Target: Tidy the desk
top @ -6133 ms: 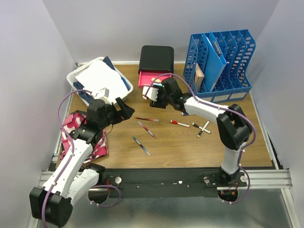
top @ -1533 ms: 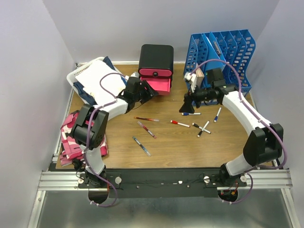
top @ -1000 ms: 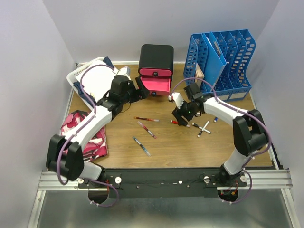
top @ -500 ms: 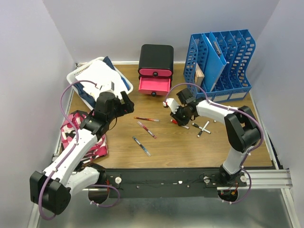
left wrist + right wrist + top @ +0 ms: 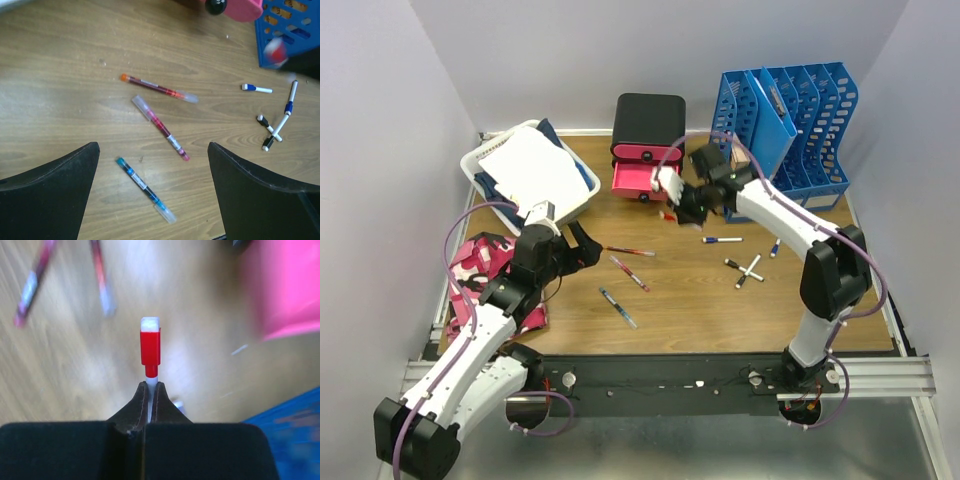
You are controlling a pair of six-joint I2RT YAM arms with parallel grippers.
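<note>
The brown wood desk point(image 5: 720, 315) carries loose pens: an orange-capped red pen point(image 5: 628, 251) point(image 5: 157, 89), a pink pen point(image 5: 629, 273) point(image 5: 161, 127) and a blue pen point(image 5: 618, 308) point(image 5: 145, 189). To their right lie two blue-capped markers point(image 5: 722, 240) point(image 5: 775, 247) and crossed black-capped markers point(image 5: 747, 269). My right gripper point(image 5: 678, 205) point(image 5: 150, 387) is shut on a red-capped white marker point(image 5: 150, 347), held above the desk just in front of the open red drawer point(image 5: 638, 180). My left gripper point(image 5: 585, 245) point(image 5: 152, 147) hangs open over the three pens, holding nothing.
A black drawer unit point(image 5: 648, 125) stands at the back centre with its lower red drawer pulled out. A blue file rack point(image 5: 790, 130) fills the back right. A white basket with papers point(image 5: 530, 165) sits back left, and a pink patterned cloth point(image 5: 480, 275) lies at the left edge.
My right gripper closed on the red-capped marker and carried it up and back towards the open drawer. My left arm drew back from the drawer unit to the near left.
</note>
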